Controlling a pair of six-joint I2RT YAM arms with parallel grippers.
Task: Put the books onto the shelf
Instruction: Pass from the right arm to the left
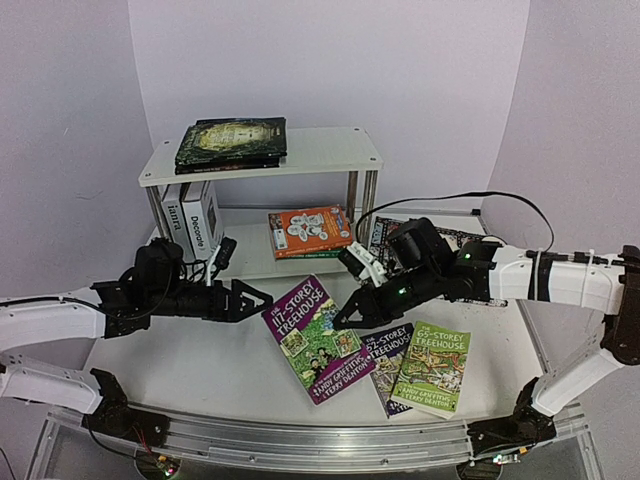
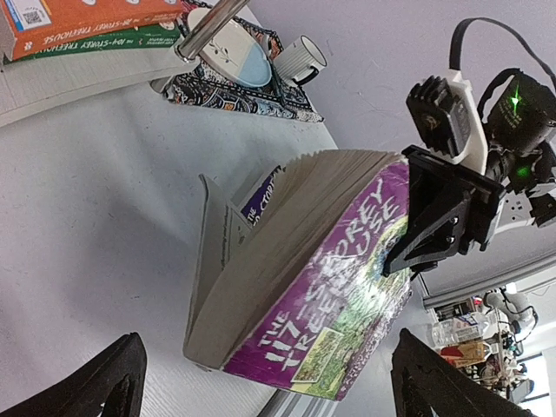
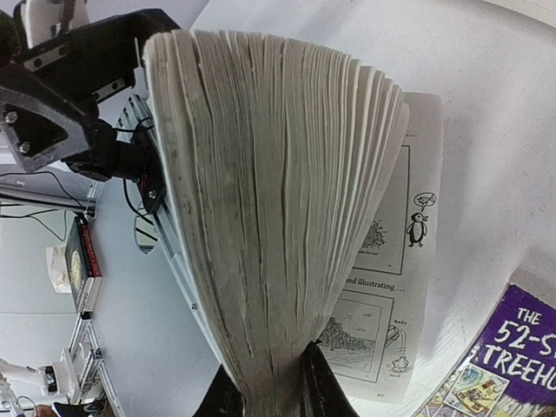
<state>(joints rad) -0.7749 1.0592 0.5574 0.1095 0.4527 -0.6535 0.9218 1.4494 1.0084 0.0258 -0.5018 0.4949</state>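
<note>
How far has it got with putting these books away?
Done: dark books lie on the shelf top board, and two white hardbacks and an orange paperback sit on the lower one. In hand: the right tool pinches the purple 117-Storey Treehouse book, tilting it up; the left tool is open beside it. Left: the 52-Storey book and the 65-Storey book, flat on the table.

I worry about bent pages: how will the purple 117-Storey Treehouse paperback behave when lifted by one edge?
The purple paperback is probably floppy: its pages fan out where the right gripper pinches one edge. Its bottom leaf sags onto the table, so it may drag or crease. Soft-covered, it seems light.
</note>
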